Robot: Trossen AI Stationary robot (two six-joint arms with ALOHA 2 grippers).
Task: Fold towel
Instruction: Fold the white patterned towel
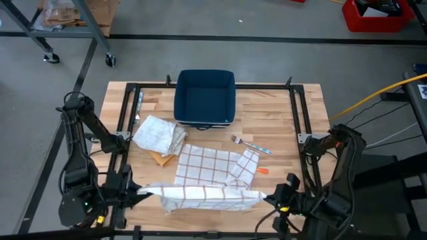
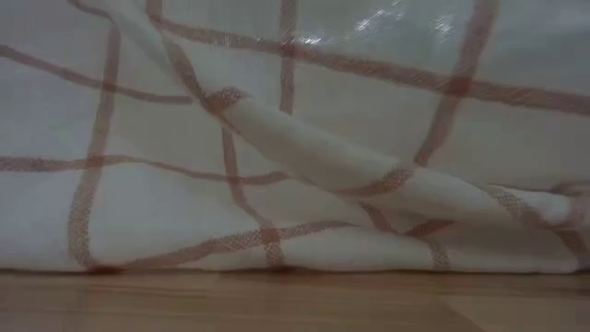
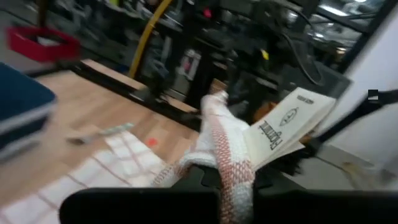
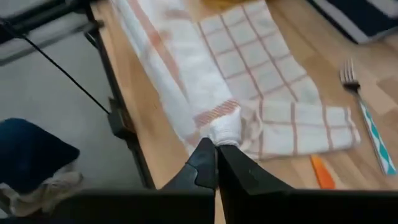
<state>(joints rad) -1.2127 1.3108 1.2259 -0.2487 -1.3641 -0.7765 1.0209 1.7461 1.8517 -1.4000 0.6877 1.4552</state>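
Note:
A white towel with red checks (image 1: 208,175) lies near the table's front edge. Its near edge is gathered into a band (image 1: 203,195) stretching between my two grippers. My left gripper (image 1: 143,191) is shut on the band's left end and my right gripper (image 1: 268,197) on its right end. The towel's far part (image 1: 200,163) rests flat on the wood. In the low view the towel (image 2: 277,184) fills the picture, with its bottom on the table. A paper label (image 3: 283,127) sticks out of the cloth beside my left fingers. My left gripper pinches the bunched near-left corner (image 3: 233,177) of the towel between its two fingers, several layers gathered together. The fingers come in about level from the table's left. The cloth runs off toward the other gripper. My right gripper pinches the bunched near-right corner (image 4: 225,132) of the towel between its shut fingers (image 4: 205,165). It comes from the table's right side. From there the gathered edge (image 4: 161,68) runs away along the table's front edge, and the rest lies on the wood.
A second, folded checked towel (image 1: 159,133) lies at the left, partly on a tan piece (image 1: 162,159). A dark blue bin (image 1: 204,98) stands at the far middle. A fork (image 1: 250,145) and a small orange piece (image 1: 262,171) lie right of the towel.

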